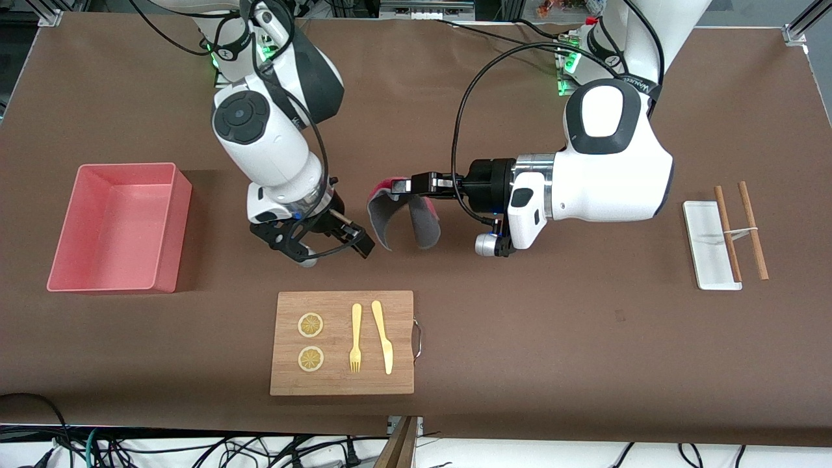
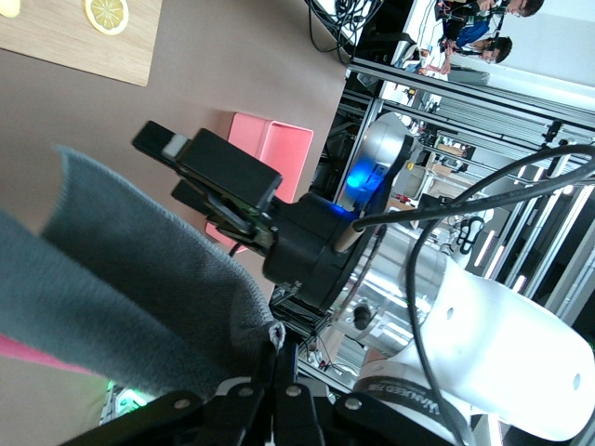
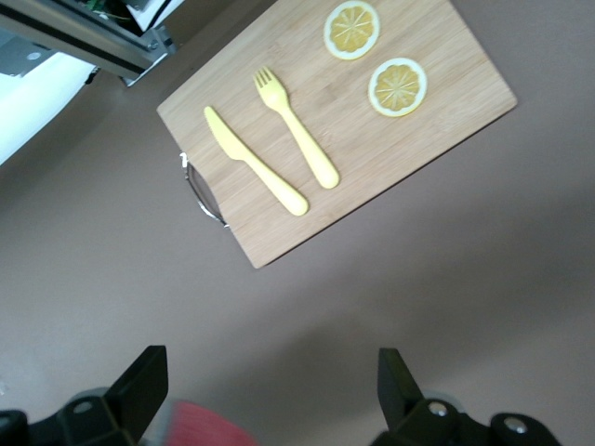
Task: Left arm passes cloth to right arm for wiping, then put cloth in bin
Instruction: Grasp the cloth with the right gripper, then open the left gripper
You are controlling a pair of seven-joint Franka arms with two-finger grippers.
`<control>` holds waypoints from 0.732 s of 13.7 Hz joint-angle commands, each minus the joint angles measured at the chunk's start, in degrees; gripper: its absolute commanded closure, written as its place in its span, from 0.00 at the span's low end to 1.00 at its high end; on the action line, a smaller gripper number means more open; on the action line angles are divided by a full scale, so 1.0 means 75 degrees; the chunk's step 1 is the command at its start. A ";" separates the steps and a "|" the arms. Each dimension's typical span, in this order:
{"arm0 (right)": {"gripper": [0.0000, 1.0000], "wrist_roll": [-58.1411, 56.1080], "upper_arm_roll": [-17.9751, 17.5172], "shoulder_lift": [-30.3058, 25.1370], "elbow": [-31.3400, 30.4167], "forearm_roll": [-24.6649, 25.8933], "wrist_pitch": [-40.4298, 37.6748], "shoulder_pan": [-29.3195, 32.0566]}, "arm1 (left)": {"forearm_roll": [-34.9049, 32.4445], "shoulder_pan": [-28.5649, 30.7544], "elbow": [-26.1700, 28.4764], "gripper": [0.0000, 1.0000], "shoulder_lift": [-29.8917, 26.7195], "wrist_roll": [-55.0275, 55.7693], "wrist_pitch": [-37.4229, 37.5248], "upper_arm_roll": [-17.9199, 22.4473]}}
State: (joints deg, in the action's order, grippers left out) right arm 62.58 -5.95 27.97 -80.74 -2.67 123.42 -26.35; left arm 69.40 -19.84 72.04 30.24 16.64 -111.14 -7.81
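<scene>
The left end effector [image 1: 396,186] grips the cloth [image 1: 403,221], which hangs above the table [image 1: 520,338] between both arms. The right end effector [image 1: 335,250] is spread open beside it. Centre the hanging edge between the right fingers, clamp, then release the left.

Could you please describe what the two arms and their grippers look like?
Both arms have glossy white rounded shells with black joint caps and loose black cables. Green lights glow near their bases. The left gripper and right gripper are black, blocky two-finger units. The left arm's dark band carries small pale lettering.
</scene>
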 commanded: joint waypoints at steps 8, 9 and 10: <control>0.00 -0.0118 -0.0225 -0.0085 0.0042 -0.0465 -0.0014 -0.0084 | 0.0251 -0.0038 -0.0160 1.00 0.0117 -0.0085 -0.0005 0.0068; 0.02 -0.0141 -0.0249 -0.0085 0.0042 -0.0476 -0.0131 -0.0072 | 0.0251 -0.0038 -0.0160 1.00 0.0117 -0.0074 -0.0005 0.0057; 0.10 -0.0176 -0.0261 -0.0085 0.0042 -0.0523 -0.0306 -0.0026 | 0.0262 -0.0026 -0.0160 1.00 0.0117 -0.0062 -0.0005 0.0056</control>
State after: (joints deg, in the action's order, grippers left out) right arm 62.24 -7.58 27.94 -80.33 -5.07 123.37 -26.82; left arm 69.72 -19.81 72.04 30.40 16.64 -111.14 -7.68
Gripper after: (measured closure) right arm 0.022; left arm 0.982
